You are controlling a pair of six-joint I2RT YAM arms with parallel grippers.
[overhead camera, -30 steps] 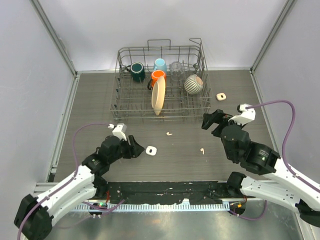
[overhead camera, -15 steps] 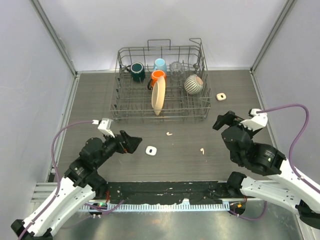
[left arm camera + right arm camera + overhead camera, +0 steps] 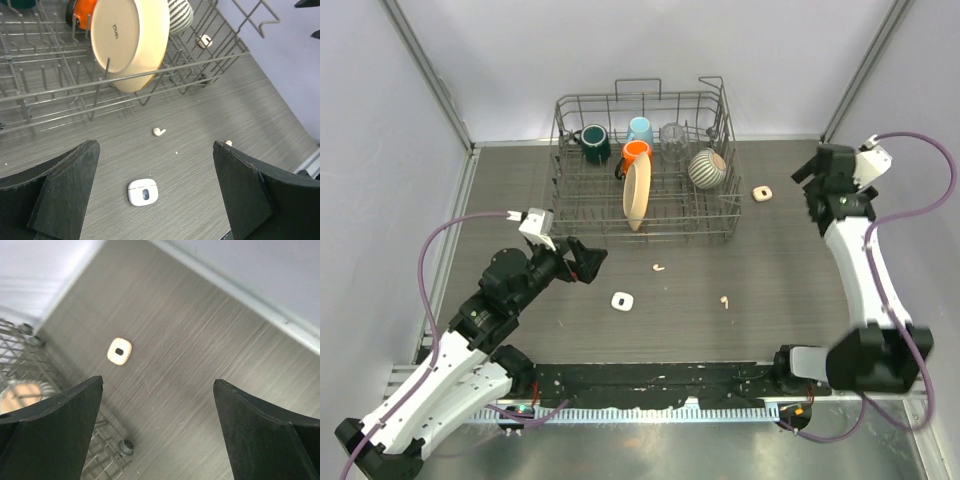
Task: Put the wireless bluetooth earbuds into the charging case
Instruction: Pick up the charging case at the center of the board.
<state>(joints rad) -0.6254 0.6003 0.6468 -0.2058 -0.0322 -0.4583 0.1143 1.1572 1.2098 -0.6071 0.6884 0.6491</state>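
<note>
Now the left jaws stand wide apart and empty, hovering over the worktop (image 3: 500,180) just left of the charging case (image 3: 623,300) (image 3: 143,192), which lies flat in front of the dish rack (image 3: 590,98). One earbud (image 3: 658,267) (image 3: 158,131) lies loose between the case and the rack, a second earbud (image 3: 725,299) (image 3: 228,143) off to the case's right. The right jaws, also spread wide with nothing between them, are raised toward the far right corner, above a beige case (image 3: 761,193) (image 3: 119,351) resting near the rack's right end
</note>
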